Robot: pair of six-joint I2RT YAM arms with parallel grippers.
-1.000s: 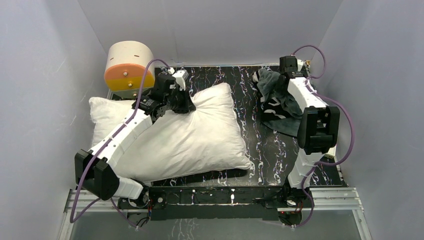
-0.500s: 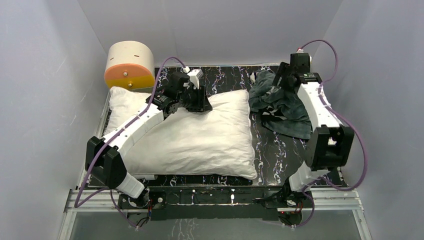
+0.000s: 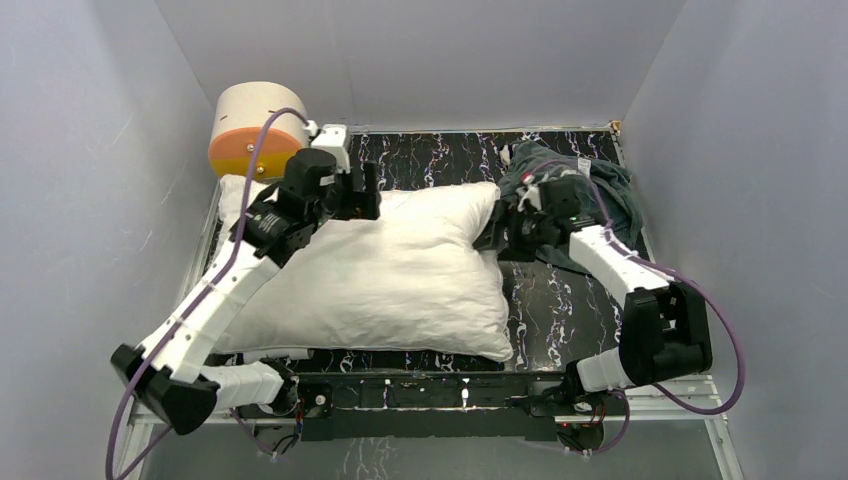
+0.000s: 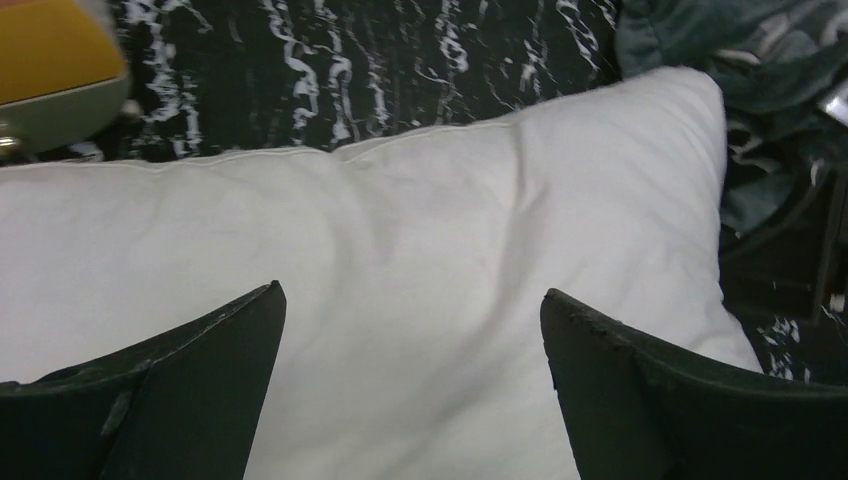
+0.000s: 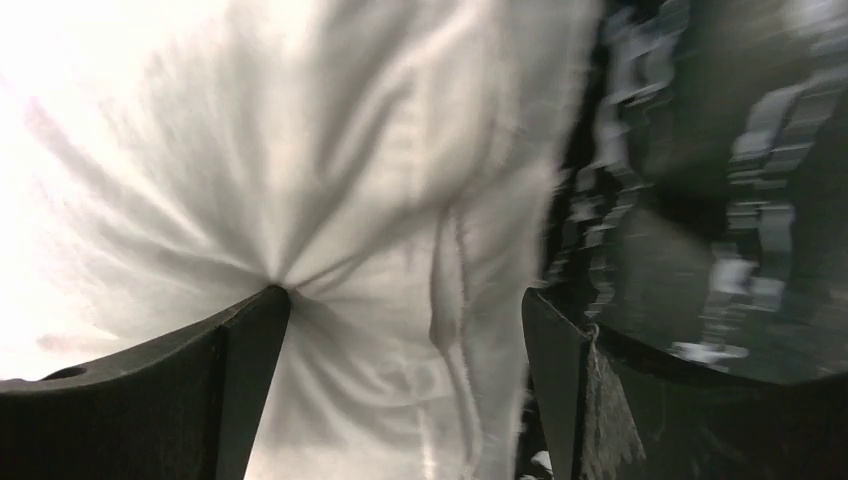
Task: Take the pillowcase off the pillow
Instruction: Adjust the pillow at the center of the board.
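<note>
Two views remain after the top one, where the plump white stuffed pillow (image 3: pixel 400 285) fills centre-left of the black marbled counter (image 3: pixel 560 315) and the grey-green zebra-striped plush pillowcase (image 3: pixel 610 180) lies heaped upper right; removal looks done. In the left wrist view, the left jaws are released over the pillow. In the right wrist view, the right jaws are released at its corner. Next, both arms likely need to handle the pillow further.

White-shelled left arm (image 3: pixel 215 300) and right arm (image 3: pixel 612 258), chunky black joint housings (image 3: pixel 665 335), looping purple cables (image 3: pixel 250 160), dark wedge-shaped fingers (image 4: pixel 190 400), perhaps scuffed along edges
</note>
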